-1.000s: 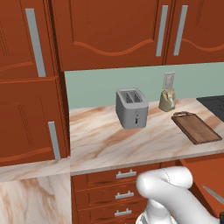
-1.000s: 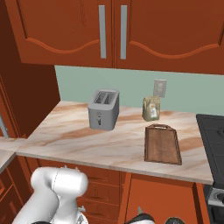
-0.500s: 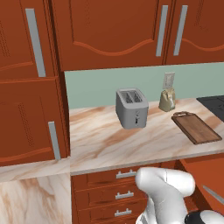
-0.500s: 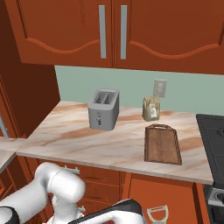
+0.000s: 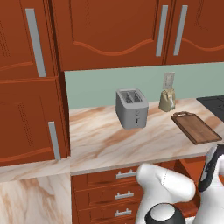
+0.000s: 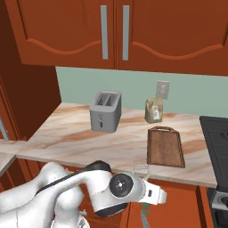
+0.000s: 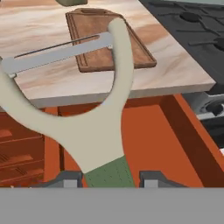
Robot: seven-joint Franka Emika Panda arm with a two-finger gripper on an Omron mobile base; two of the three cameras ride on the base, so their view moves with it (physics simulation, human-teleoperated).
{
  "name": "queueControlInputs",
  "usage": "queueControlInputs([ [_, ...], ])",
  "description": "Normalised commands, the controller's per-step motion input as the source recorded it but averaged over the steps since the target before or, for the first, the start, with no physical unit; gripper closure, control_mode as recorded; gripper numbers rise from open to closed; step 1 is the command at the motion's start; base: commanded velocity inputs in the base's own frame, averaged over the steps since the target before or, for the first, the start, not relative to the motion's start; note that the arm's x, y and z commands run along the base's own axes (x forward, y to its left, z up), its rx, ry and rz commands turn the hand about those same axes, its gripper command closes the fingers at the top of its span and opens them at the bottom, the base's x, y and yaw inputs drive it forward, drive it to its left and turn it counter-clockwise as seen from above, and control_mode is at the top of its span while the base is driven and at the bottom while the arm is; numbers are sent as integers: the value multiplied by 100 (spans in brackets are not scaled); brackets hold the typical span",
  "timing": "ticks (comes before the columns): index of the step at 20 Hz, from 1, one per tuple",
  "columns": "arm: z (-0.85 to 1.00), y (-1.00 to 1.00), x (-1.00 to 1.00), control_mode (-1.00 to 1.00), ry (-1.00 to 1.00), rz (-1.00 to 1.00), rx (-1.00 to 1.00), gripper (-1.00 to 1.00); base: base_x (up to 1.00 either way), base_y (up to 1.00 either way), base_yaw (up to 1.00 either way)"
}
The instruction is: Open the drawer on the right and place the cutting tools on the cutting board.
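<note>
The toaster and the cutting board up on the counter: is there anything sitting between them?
No. In the right base view, only bare marble counter lies between the toaster and the cutting board. A small bag stands behind the gap, by the wall.

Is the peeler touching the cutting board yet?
Apart. In the hand view the peeler is held up in the gripper, in front of the counter edge, while the cutting board lies on the countertop beyond.
</note>
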Motion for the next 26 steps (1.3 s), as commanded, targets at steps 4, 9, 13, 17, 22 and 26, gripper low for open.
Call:
queueControlInputs([
  [4,100,32,100,-100,18,0,0,100,0,0,0],
  [9,72,15,100,-100,42,0,0,100,0,0,0],
  [13,11,3,38,-100,21,0,0,100,0,0,0],
  [17,0,0,16,-100,5,0,3,100,0,0,0],
  [22,-15,-28,23,-100,3,-2,27,100,0,0,0],
  [26,-11,-21,19,-100,0,-2,24,100,0,0,0],
])
